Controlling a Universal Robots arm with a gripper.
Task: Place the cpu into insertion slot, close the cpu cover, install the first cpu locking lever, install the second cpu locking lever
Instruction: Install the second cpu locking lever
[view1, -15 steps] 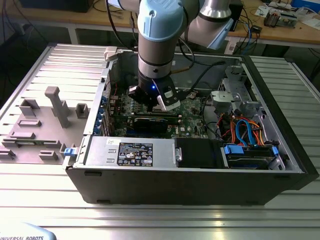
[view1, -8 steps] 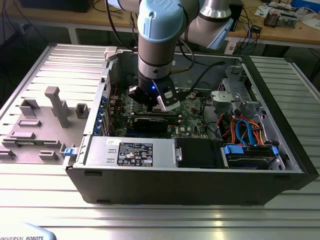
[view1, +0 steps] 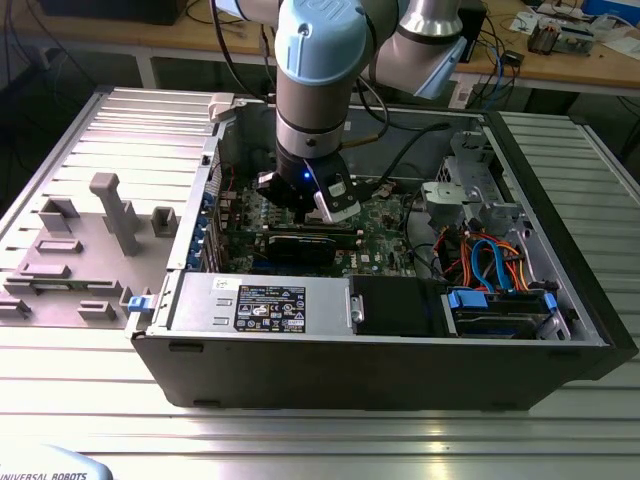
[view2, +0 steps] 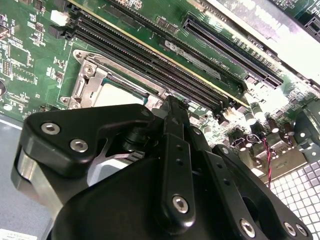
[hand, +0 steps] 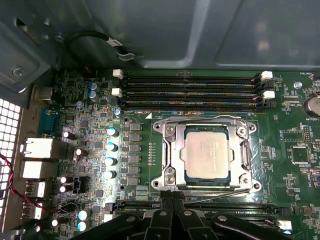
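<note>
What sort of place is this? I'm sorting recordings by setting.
Probably a robotics lab or workshop: an open black desktop computer case lies on a ribbed metal table, cluttered wooden workbenches stand behind, and grey plastic fixtures sit beside the case.

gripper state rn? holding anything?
Gripper: shut; nothing visibly held. It sits at the edge of the cpu cover, with the cpu seated in the socket.

Ribbed grey metal table (view1: 560, 150) filling the foreground, grey moulded fixture tray (view1: 70, 250) toward the exterior view's left, wooden workbench (view1: 560, 60) behind strewn with cables and small devices, dark floor beneath, even indoor light
</note>
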